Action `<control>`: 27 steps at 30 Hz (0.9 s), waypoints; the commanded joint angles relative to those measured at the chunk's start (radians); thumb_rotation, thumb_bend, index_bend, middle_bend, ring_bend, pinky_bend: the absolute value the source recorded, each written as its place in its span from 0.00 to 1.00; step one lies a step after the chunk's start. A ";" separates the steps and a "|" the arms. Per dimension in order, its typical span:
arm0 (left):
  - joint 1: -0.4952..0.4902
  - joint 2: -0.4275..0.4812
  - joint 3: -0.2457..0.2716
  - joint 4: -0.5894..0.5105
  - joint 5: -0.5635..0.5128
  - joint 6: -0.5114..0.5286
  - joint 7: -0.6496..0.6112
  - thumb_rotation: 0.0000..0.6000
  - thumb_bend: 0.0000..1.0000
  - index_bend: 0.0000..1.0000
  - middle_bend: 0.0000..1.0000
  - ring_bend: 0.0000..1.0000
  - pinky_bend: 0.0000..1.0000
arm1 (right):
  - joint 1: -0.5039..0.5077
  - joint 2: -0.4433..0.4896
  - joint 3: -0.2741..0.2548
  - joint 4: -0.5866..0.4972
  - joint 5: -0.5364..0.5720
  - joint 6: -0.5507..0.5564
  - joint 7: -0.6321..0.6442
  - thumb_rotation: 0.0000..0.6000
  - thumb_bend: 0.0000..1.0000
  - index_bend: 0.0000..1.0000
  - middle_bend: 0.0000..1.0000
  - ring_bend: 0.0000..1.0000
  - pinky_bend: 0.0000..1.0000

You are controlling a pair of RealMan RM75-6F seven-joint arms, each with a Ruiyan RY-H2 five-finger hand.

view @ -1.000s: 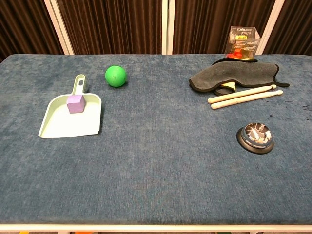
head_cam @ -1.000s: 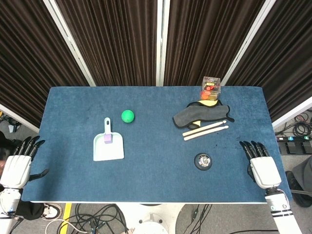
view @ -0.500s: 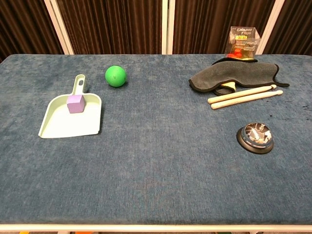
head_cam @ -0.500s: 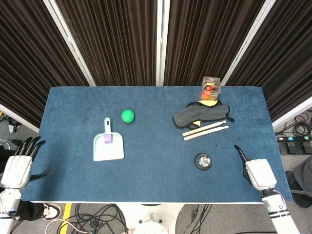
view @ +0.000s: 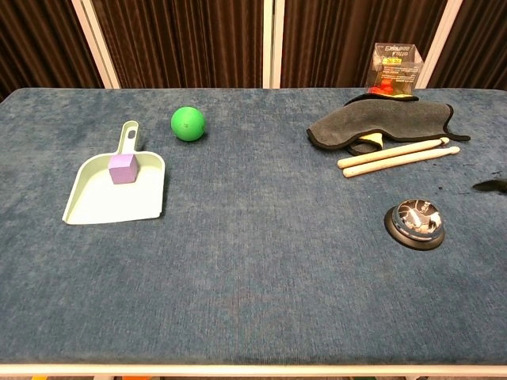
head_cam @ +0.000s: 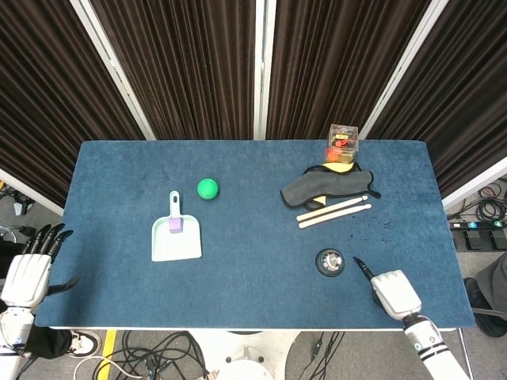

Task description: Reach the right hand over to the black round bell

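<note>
The black round bell (head_cam: pixel 329 261) with a shiny metal top stands on the blue table (head_cam: pixel 253 301), at the front right; the chest view shows the bell (view: pixel 415 224) too. My right hand (head_cam: pixel 392 291) hovers over the table's front edge, just right of the bell and a little nearer. One dark finger (head_cam: pixel 360 267) points at the bell with a small gap left. It holds nothing. In the chest view only a dark fingertip (view: pixel 491 186) pokes in at the right edge. My left hand (head_cam: pixel 28 269) stays off the table's front left corner, fingers spread and empty.
Two wooden sticks (head_cam: pixel 333 212) and a grey cloth (head_cam: pixel 325 186) lie behind the bell, with a clear box (head_cam: pixel 343 141) at the back. A pale green dustpan (head_cam: pixel 176 236) carrying a purple cube (head_cam: pixel 174 225) and a green ball (head_cam: pixel 207 188) are on the left half.
My right hand has moved left along the table's front edge, from the right border to just beside the bell. The left hand has barely moved.
</note>
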 commanded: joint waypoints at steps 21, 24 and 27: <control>0.006 -0.007 0.004 0.035 -0.013 -0.014 -0.029 1.00 0.09 0.15 0.07 0.01 0.15 | 0.043 -0.069 0.021 0.009 0.049 -0.058 -0.079 1.00 1.00 0.00 0.94 0.89 0.78; 0.006 -0.008 0.004 0.036 -0.012 -0.015 -0.029 1.00 0.09 0.15 0.07 0.01 0.15 | 0.044 -0.071 0.019 0.006 0.050 -0.058 -0.085 1.00 1.00 0.00 0.94 0.89 0.78; 0.006 -0.008 0.003 0.037 -0.014 -0.016 -0.030 1.00 0.09 0.15 0.07 0.01 0.15 | 0.046 -0.073 0.018 0.005 0.056 -0.063 -0.091 1.00 1.00 0.00 0.94 0.89 0.78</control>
